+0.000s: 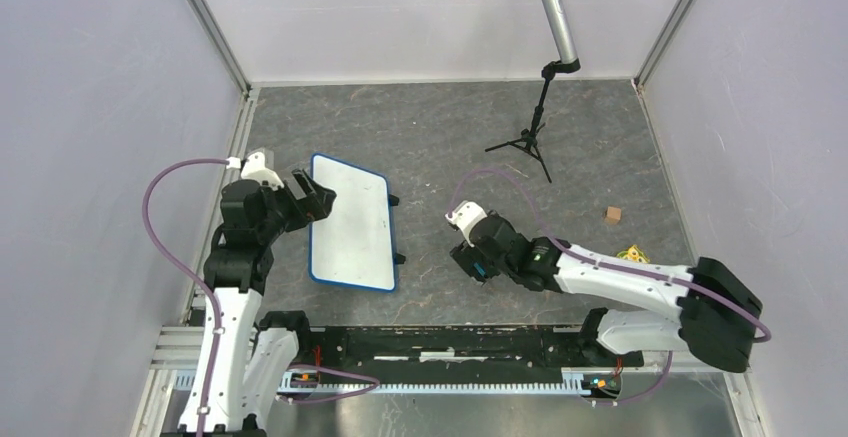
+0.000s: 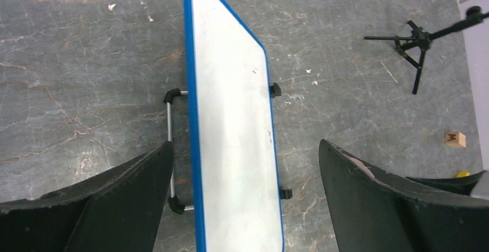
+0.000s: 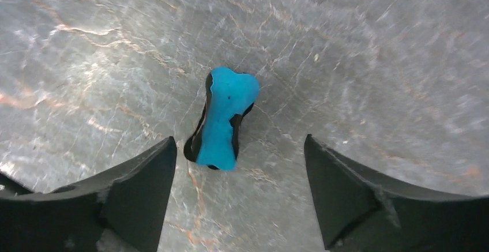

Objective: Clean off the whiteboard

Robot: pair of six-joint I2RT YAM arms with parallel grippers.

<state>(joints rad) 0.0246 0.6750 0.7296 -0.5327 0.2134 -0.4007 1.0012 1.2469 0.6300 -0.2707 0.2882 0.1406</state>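
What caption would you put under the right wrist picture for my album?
Open right gripper poised over a small blue eraser lying on the grey marbled table.

Grey table [image 1: 430, 127], holding: blue-rimmed whiteboard [image 1: 352, 222], face blank, toward the left edge, left claw [image 1: 312, 195] at its far left corner; right claw [image 1: 473, 260] mid-table above a small blue object [image 1: 482, 271]; black tripod [image 1: 530, 142] toward the far edge; brown block [image 1: 612, 214] and yellow item [image 1: 632, 253] near the right edge.

1x white rect. board w/ blue rim [image 1: 352, 222]; 1x small blue-and-black eraser block [image 3: 222, 119]; 1x black tripod stand [image 1: 530, 142]; 1x small wooden cube [image 1: 612, 214]; 1x small yellow obj. [image 1: 632, 253]; 2x black two-finger grippers: left gripper [image 2: 245, 143], right gripper [image 3: 239, 141].
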